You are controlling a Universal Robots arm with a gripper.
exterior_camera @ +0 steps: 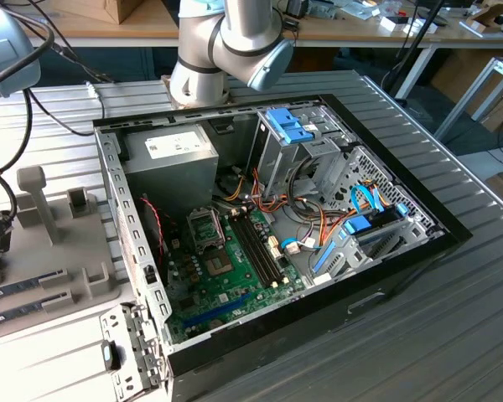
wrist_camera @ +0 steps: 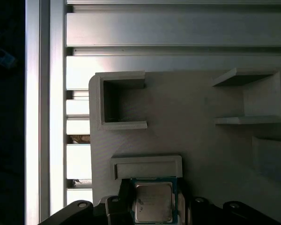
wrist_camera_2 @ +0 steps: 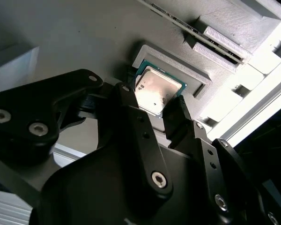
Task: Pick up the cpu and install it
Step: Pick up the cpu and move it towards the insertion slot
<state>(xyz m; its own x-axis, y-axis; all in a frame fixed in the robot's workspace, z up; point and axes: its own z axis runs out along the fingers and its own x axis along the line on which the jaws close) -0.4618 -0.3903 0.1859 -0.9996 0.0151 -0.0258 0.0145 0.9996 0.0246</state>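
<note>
Nearby, a grey ledge (wrist_camera: 146, 166) borders the cpu (wrist_camera: 152, 202) beside the pincer (wrist_camera_2: 152, 98).

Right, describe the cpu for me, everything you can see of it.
The cpu is a small flat square chip with a shiny silver metal top and a thin green rim. In both wrist views it lies flat in a raised-edged seat on the light grey holder plate. The black gripper is right at it, straddling it. Whether it presses on the chip cannot be told.
</note>
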